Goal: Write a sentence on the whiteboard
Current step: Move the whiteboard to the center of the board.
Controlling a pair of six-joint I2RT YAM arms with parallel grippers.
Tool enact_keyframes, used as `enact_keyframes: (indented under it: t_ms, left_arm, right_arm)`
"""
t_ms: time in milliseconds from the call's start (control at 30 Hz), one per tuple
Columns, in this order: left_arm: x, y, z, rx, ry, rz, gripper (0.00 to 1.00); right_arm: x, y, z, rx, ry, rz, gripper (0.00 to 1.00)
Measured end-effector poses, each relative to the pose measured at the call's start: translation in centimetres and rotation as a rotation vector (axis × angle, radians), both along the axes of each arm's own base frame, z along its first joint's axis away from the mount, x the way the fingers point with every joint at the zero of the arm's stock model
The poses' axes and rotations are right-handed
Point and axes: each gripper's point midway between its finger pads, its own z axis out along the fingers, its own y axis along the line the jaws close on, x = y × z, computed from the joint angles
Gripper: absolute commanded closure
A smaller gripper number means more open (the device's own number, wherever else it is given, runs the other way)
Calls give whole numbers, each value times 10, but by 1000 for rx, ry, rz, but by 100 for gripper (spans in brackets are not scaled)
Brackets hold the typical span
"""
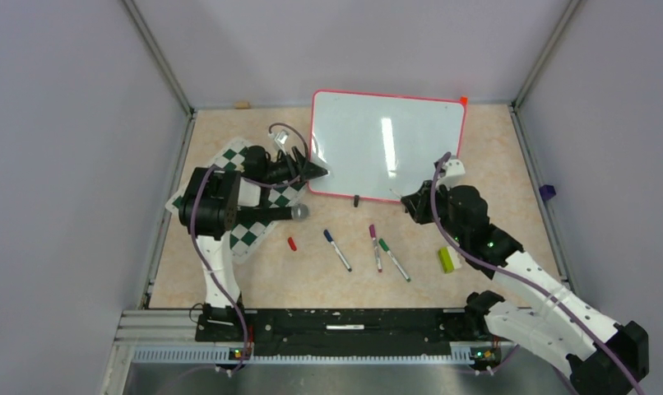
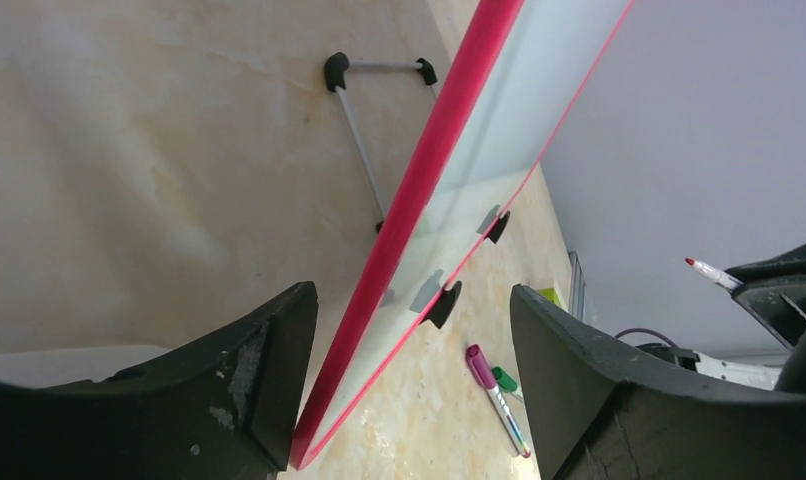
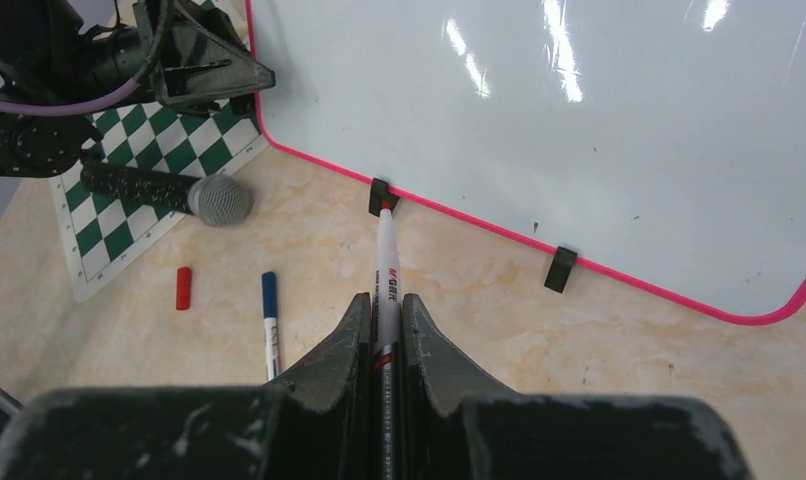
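Top external: we see the whiteboard [image 1: 386, 146] standing with its long axis left-right, facing our arms. Left gripper [image 1: 316, 171] is spread astride its edge; right gripper [image 3: 384, 310] pinches a marker [image 3: 387, 255].

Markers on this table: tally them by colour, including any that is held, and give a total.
Blue marker: 1
Purple marker: 1
Green marker: 1
Red marker, in the right gripper: 1
Total: 4

We look down from above and behind on the whole table [image 1: 509, 156], while both wrist views sit close, sharing the lower edge of the whiteboard [image 3: 579, 120].
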Motion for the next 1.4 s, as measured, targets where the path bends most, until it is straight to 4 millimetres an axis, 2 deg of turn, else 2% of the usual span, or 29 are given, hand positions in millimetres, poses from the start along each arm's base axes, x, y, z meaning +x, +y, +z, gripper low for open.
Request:
enact_keyframes:
  t_ms: [300, 500, 600, 1000, 1133, 1333, 1400]
  left_arm:
    - [-23, -10, 24, 26, -69, -39, 26]
    - [-48, -17, 28, 68, -78, -62, 25]
    - [-54, -17, 28, 91, -76, -59, 25]
    - [-56, 8, 42, 257, -140, 92, 11]
    - [-60, 17, 36, 296, -150, 145, 2]
    - [-68, 29, 19, 340, -144, 203, 1]
    - [-68, 32, 18, 350, -155, 226, 1]
  right_arm:
    - [0, -1, 1, 9, 3, -4, 100]
    - [1, -1, 2, 18, 5, -8, 100]
    - [0, -1, 2, 19, 6, -5, 100]
    - [0, 0, 2, 26, 10, -2, 100]
    - [-1, 0, 1, 25, 10, -2, 100]
    - [-1, -1, 0, 12, 9, 2, 100]
    - [-1, -1, 0, 7, 7, 3, 100]
